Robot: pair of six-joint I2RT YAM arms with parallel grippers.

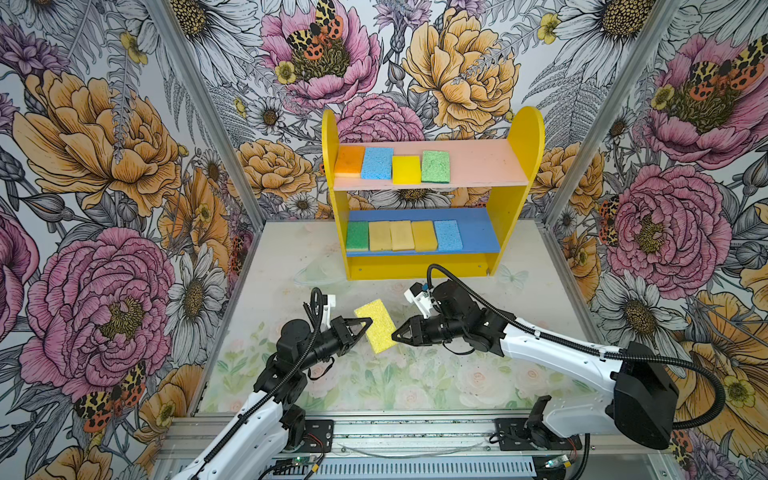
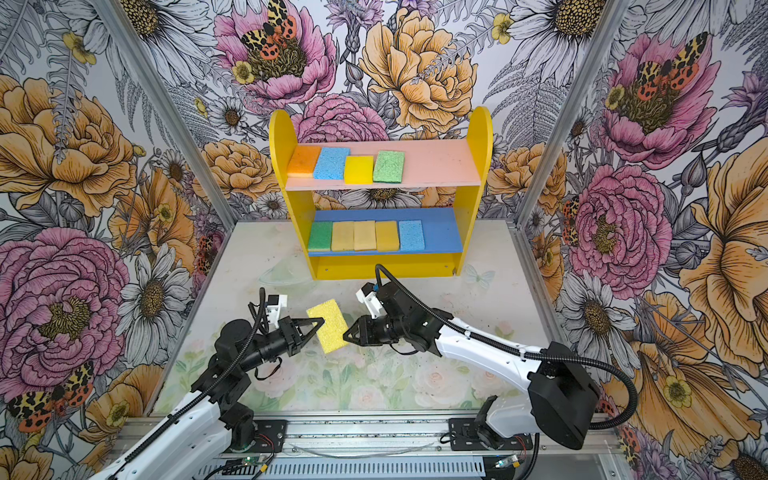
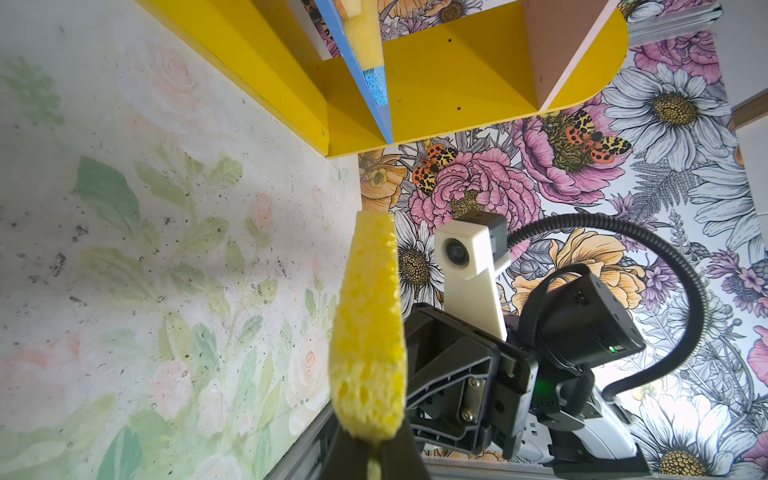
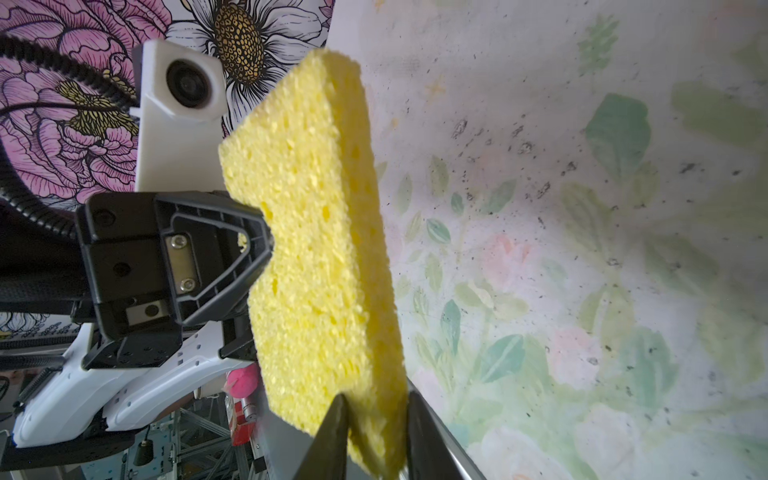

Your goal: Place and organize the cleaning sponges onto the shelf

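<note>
Left wrist: my left gripper [image 3: 374,446] at bottom centre, fingers clenched on bright yellow sponge [image 3: 368,332], edge-on, rising mid-frame. Shelf [image 3: 457,83] across top.

Right wrist: my right gripper [image 4: 376,415] at bottom centre, fingers pinching same sponge [image 4: 311,228] at its near edge.

Both top views: I see sponge [image 1: 376,326] lifted off table [image 1: 291,291], centre frame, gripped from both sides. Behind it, row of four sponges [image 1: 405,169] on pink upper board [image 1: 486,162], row of five sponges [image 1: 401,235] on blue lower board [image 1: 478,237].

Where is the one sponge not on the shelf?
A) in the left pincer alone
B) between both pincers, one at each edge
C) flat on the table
B: the yellow sponge has the left pincer clamped on one edge and the right pincer on the opposite edge.
</note>
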